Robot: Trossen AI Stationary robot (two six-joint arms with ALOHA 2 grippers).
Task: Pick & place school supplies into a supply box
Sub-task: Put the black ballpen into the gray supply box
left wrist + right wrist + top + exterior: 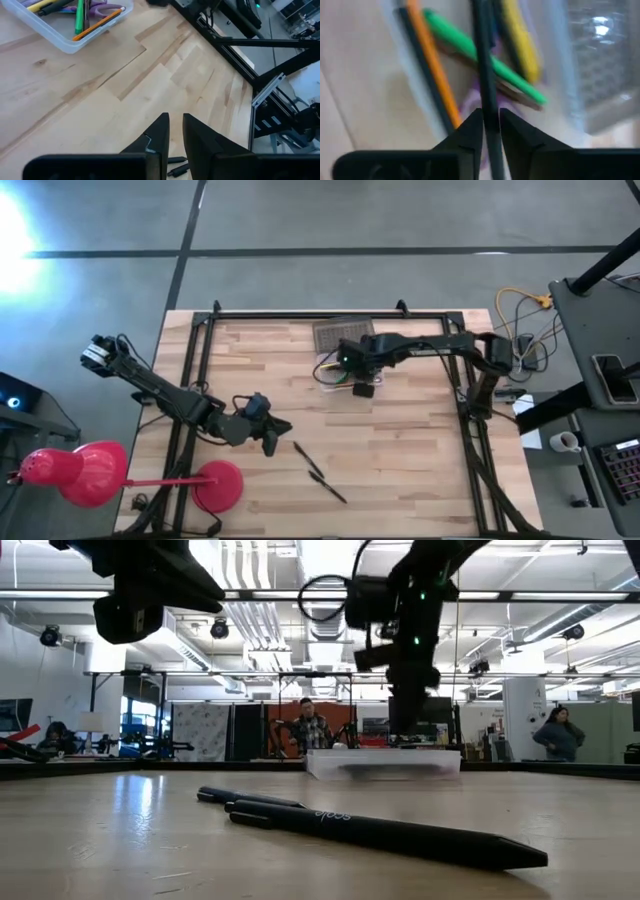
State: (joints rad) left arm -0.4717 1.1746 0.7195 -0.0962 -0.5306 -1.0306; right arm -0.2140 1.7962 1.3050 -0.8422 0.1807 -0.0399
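Observation:
The supply box (pixel 325 372) stands at the far middle of the table, its grey ribbed lid (pixel 338 335) laid open behind it. Inside lie orange (pixel 432 80), green (pixel 470 47) and yellow (pixel 520 40) pens and purple scissors (pixel 102 8). My right gripper (pixel 491 112) hangs over the box, shut on a dark pen (pixel 482 55). Two more dark pens (pixel 318 472) lie flat on the table near its front middle. Just left of them my left gripper (pixel 272 442) hovers shut, holding nothing. My right gripper pinches the dark pen's shaft (pixel 488 106) between its two fingertips. The fingers come from above, pointing steeply down, and lie across the pen. The pen sits over the box's contents; I cannot tell whether its far end rests on them.
A red desk lamp (pixel 80 475) stands on the table near its front left corner. Dark frame rails (pixel 190 380) run along the table's left, far and right sides. Cables and a desk (pixel 600 370) lie beyond the right edge. People (pixel 312 730) show in the room behind.

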